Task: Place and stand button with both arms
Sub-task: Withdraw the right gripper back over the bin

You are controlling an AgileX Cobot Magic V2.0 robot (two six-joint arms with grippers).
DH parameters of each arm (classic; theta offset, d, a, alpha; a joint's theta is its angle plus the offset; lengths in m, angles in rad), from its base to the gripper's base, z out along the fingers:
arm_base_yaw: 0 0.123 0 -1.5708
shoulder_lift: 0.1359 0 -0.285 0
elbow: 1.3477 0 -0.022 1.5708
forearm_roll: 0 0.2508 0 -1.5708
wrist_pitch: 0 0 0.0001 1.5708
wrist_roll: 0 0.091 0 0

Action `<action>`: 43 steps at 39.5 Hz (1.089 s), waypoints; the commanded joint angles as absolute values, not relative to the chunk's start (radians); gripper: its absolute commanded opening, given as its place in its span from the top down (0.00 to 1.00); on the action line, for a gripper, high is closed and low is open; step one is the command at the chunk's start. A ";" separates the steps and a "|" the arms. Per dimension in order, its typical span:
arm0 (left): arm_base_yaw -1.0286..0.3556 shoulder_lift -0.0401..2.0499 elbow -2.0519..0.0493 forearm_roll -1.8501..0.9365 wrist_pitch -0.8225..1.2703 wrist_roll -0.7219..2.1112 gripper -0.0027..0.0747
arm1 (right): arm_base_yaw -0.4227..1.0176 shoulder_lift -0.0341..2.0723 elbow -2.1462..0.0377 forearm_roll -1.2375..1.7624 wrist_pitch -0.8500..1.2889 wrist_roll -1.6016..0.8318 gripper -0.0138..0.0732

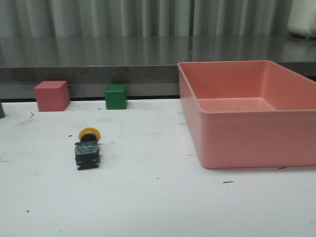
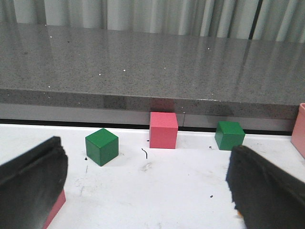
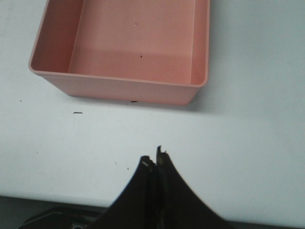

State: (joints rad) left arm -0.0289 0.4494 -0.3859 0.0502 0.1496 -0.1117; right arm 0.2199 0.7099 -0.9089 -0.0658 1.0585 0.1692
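Note:
The button [image 1: 88,147] lies on its side on the white table, left of centre in the front view, yellow cap towards the back and black body towards the front. No arm shows in the front view. In the left wrist view my left gripper [image 2: 145,191] is open wide and empty, its two black fingers [image 2: 28,183] far apart above the bare table; only a bit of the button's yellow cap is in that view, beside the right finger. In the right wrist view my right gripper [image 3: 155,160] is shut with nothing between its fingers, over the table in front of the pink bin.
A large empty pink bin [image 1: 197,123] stands at the right, also in the right wrist view [image 3: 114,88]. A pink cube [image 1: 51,95] and a green cube [image 1: 116,96] sit by the back ledge. The left wrist view shows a pink cube [image 2: 163,130] between green cubes [image 2: 101,146].

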 commanded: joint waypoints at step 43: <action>-0.032 0.599 -0.487 0.026 -0.013 -0.121 0.12 | 0.213 0.118 -0.410 -0.175 0.426 0.171 0.92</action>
State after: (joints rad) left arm -0.0289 0.5314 -0.4129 0.0362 0.0799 -0.1117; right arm 0.2199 0.1063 -0.3842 -0.1553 0.5119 0.1692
